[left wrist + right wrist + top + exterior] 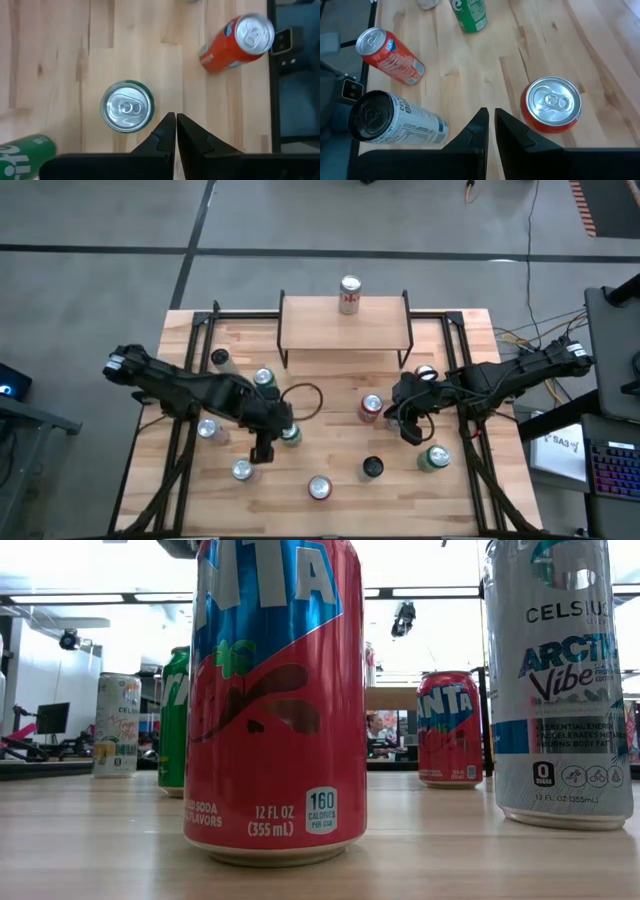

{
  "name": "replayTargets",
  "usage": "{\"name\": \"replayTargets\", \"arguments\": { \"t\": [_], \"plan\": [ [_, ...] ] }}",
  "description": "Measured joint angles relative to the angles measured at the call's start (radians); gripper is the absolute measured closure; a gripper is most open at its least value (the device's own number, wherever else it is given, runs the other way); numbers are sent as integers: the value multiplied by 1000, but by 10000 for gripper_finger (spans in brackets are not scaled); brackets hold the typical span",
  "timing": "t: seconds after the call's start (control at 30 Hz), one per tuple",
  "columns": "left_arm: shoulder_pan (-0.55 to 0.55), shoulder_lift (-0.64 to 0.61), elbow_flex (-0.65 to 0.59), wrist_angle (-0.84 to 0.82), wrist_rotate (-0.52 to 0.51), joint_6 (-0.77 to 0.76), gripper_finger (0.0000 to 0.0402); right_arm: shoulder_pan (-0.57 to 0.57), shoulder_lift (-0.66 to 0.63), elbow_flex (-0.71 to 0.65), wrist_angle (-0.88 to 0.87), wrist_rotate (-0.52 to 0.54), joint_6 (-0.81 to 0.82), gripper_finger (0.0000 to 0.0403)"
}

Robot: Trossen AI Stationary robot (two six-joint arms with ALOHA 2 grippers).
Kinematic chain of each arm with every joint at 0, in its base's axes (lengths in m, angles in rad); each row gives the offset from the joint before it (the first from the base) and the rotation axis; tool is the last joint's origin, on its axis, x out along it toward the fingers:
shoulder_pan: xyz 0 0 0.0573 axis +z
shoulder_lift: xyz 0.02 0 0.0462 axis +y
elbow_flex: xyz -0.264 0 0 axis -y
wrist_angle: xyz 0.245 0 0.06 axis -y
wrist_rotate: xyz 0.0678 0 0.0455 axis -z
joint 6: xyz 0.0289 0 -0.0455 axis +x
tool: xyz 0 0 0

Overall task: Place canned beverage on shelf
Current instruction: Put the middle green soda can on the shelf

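Nearest the front edge of the counter [470, 330], the left gripper [262, 450] hangs clenched and empty just beside a green-sided can [127, 106]; we judge that coming down with the fingers together would strike the lid or tip the can into its close neighbours. Further in, the right gripper [410, 432] is likewise clenched on nothing, near a red can [551, 105] — a slanted approach could knock it over, and a rolling can would scatter the crowd around it. Farthest back stands the shelf [345, 330]: a low riser with a pale wood top on thin black legs; one upright can [349, 295] already sits at its far edge, so a careless placement might nudge that can off the back.
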Motion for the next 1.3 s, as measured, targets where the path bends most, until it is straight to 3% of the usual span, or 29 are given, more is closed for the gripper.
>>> {"name": "replayTargets", "arguments": {
  "t": [0.6, 0.73, 0.93, 1.2, 1.3],
  "plan": [
    [-20, 82, -3, -7, -84, -39, 401, 0, 0, 0, 12, 2, -3, 381],
    [-20, 94, -3, -11, -86, -43, 386, 0, 0, 0, 15, 2, -4, 381],
    [-20, 117, -4, -17, -86, -51, 317, 0, 0, 0, 15, 2, -6, 381],
    [-23, 136, -5, -59, -232, -84, 164, 0, 0, 0, 15, 1, -5, 380],
    [-24, 136, -5, -60, -243, -83, 117, 0, 0, 0, 15, 1, -5, 381]
  ]
}}
